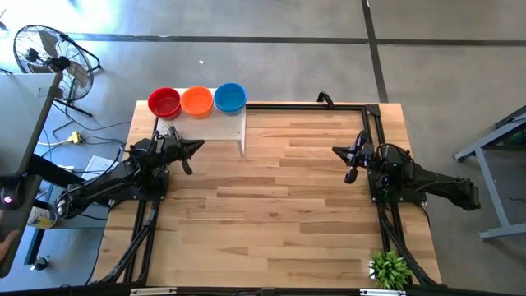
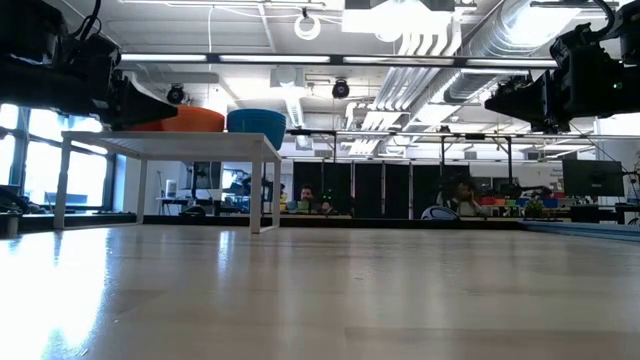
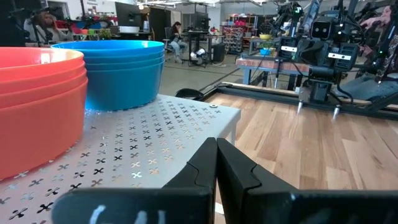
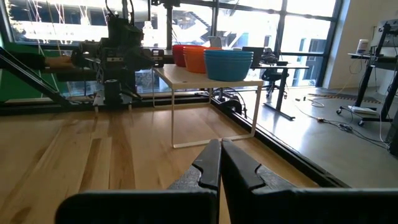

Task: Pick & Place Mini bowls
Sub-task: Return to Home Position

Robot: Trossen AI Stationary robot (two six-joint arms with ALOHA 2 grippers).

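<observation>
Resting on shelf (image 1: 222,125), mini bowls (image 1: 197,100) just beyond closed left gripper (image 1: 199,147)

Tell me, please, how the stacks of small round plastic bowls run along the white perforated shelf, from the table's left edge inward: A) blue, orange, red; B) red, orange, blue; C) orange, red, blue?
B: the high view shows the red stack outermost, orange stack next, blue stack innermost.

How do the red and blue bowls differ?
The blue bowls sit at the shelf's right end in the overhead view, the red bowls at its left end. The red bowls are nearer the left arm; the blue bowls farther. Both stand upright, flanking the orange bowls.
</observation>
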